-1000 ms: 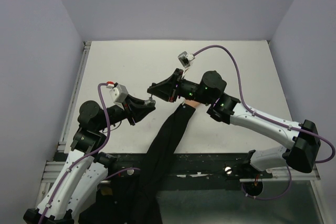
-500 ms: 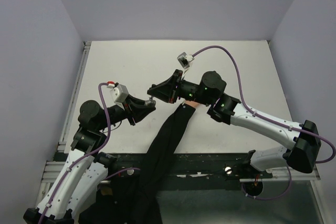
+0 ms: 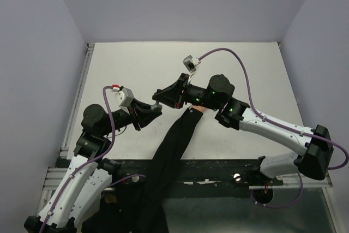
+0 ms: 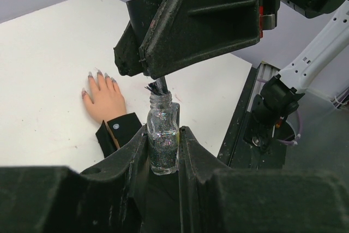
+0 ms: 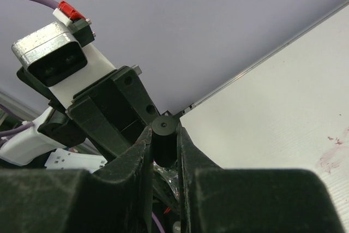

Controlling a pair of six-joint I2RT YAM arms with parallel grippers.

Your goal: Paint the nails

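A small clear bottle (image 4: 162,117) of glittery polish stands upright with my left gripper (image 4: 163,135) shut on its lower half. From above, my right gripper (image 4: 150,72) holds the brush (image 4: 159,87), whose black bristles sit at the bottle's mouth. In the right wrist view that gripper (image 5: 163,137) is shut on the brush's black cap (image 5: 164,135). The pale peach fake hand (image 4: 104,101) lies flat on the table beyond the bottle, its greyish-purple nails (image 4: 100,73) pointing away. Its black sleeve (image 3: 174,143) runs back over the table's near edge. Both grippers (image 3: 156,102) meet left of the hand.
The white table (image 3: 131,69) is walled by pale panels at the back and sides. A metal rail (image 3: 79,96) runs along its left edge. The right arm (image 3: 262,124) stretches across above the fake hand. Faint pink stains (image 5: 330,156) mark the tabletop.
The right wrist has shifted very slightly to the left over the bottle. The left arm and the bottle have stayed still.
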